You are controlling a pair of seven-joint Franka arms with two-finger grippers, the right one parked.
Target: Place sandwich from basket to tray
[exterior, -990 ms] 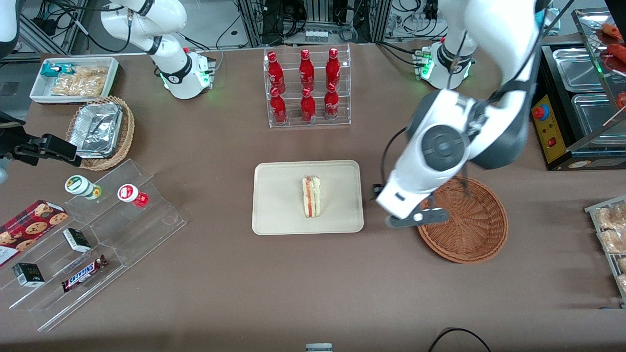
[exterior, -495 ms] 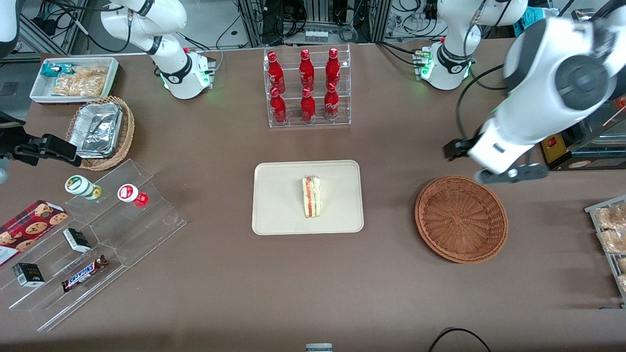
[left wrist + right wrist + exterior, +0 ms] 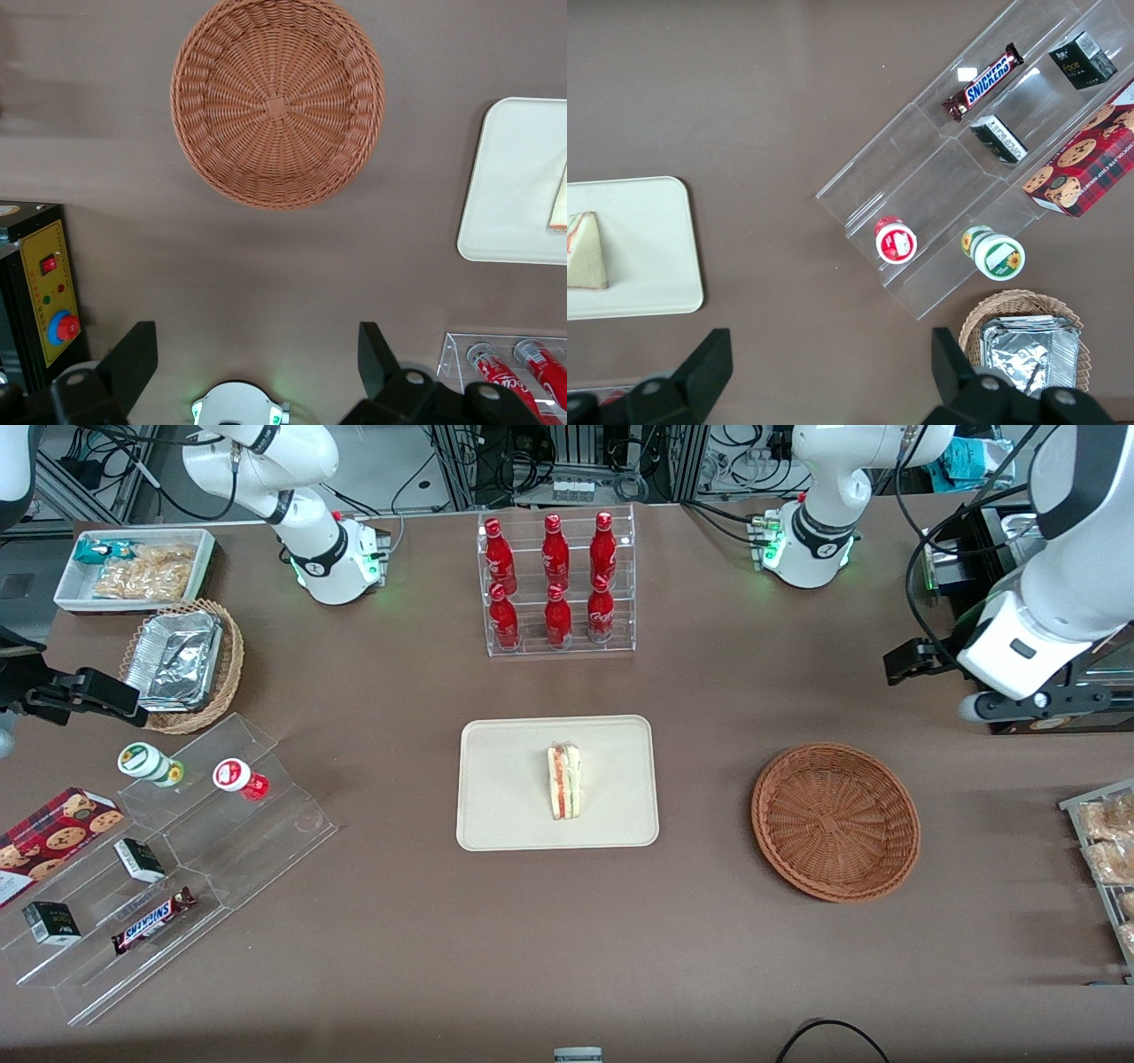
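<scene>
While aloft, fingers (image 3: 252, 363) wide, empty

Table (image 3: 399, 691); tray (image 3: 505, 815); basket (image 3: 835, 822)

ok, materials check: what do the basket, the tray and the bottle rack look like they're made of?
Basket: woven wicker, reddish-brown, matte; the radial weave shows clearly. Tray: looks like moulded plastic, cream-beige, smooth low-sheen, rounded corners and low rim; the sandwich lies on it. Bottle rack: clear, probably acrylic; the table shows through its walls. The claw is open, raised over the table at the working arm's end.
</scene>
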